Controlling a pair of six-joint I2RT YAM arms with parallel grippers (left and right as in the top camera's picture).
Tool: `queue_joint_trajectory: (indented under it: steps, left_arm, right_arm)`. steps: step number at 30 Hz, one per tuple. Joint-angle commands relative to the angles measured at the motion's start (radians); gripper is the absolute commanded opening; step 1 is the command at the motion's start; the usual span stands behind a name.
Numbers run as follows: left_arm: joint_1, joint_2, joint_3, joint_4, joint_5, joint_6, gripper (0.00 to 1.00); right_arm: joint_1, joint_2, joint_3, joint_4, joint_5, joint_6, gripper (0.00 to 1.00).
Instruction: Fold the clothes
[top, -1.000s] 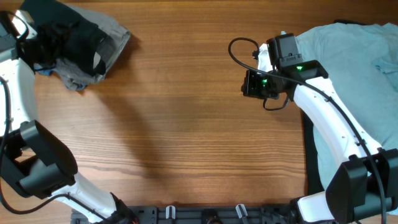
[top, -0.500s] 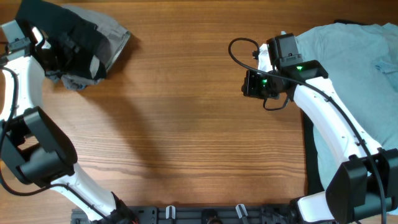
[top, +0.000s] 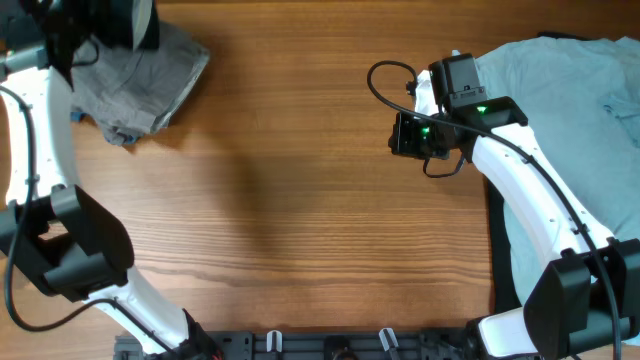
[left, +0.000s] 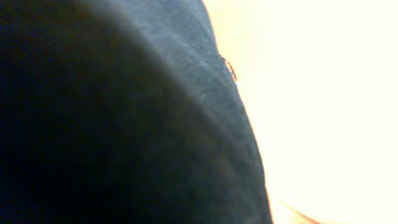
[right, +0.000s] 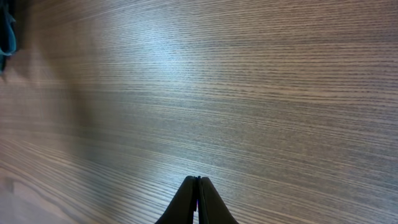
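The black shorts (top: 118, 18) hang bunched at the table's far left corner, lifted off the pile, and my left gripper (top: 86, 30) is shut on them, its fingers buried in the cloth. In the left wrist view the black shorts (left: 112, 124) fill the left side and no finger shows. Crumpled grey shorts (top: 140, 80) lie just below on the table. A light blue T-shirt (top: 570, 90) is spread at the far right. My right gripper (top: 398, 135) (right: 199, 180) hovers over bare wood left of the T-shirt, shut and holding nothing.
The wooden table (top: 300, 200) runs between the two piles. A dark mat (top: 503, 260) shows under the T-shirt's left edge. A black rail with clips (top: 330, 345) runs along the near edge.
My left gripper has closed on the black shorts and pulled them up and back off the grey shorts, which now lie uncovered. The right arm has not moved.
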Motion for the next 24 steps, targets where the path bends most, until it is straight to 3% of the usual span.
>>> queue_joint_trajectory:
  steps: [1, 10, 11, 13, 14, 15, 16, 17, 21, 22, 24]
  left_arm:
    - [-0.065, -0.031, 0.031, 0.025, 0.014, -0.019, 0.04]
    - [-0.08, 0.086, 0.029, -0.085, -0.008, -0.044, 0.04]
    - [-0.072, 0.092, 0.029, -0.14, -0.065, -0.038, 0.09]
    - [-0.044, 0.092, 0.029, -0.235, -0.15, 0.037, 0.54]
    - [-0.038, 0.092, 0.029, -0.249, -0.152, 0.047, 0.66]
    - [-0.03, 0.092, 0.029, -0.271, -0.153, 0.066, 0.64]
    - [-0.022, 0.092, 0.029, -0.293, -0.16, 0.088, 0.52]
    - [-0.011, 0.092, 0.029, -0.319, -0.175, 0.095, 0.47]
    - [0.039, 0.092, 0.029, -0.381, -0.194, 0.094, 0.4]
    - [0.061, 0.091, 0.029, -0.408, -0.194, 0.095, 0.41]
    - [0.092, 0.09, 0.03, -0.456, -0.182, 0.095, 0.69]
  right_arm:
    - [0.002, 0.0, 0.011, -0.001, 0.018, 0.006, 0.06]
    - [0.002, 0.0, 0.011, -0.004, 0.018, 0.006, 0.06]
    - [0.002, 0.0, 0.011, -0.006, 0.018, 0.006, 0.06]
    - [0.002, 0.0, 0.011, -0.013, 0.018, 0.004, 0.06]
    - [0.002, 0.0, 0.011, -0.013, 0.018, 0.004, 0.06]
    - [0.002, 0.0, 0.011, -0.012, 0.018, 0.004, 0.06]
    - [0.002, 0.0, 0.011, -0.012, 0.018, 0.004, 0.06]
    - [0.002, 0.0, 0.011, -0.012, 0.018, 0.004, 0.06]
    - [0.002, 0.0, 0.011, -0.015, 0.018, 0.004, 0.06]
    - [0.002, 0.0, 0.011, -0.019, 0.018, 0.003, 0.06]
    - [0.002, 0.0, 0.011, -0.019, 0.018, 0.003, 0.06]
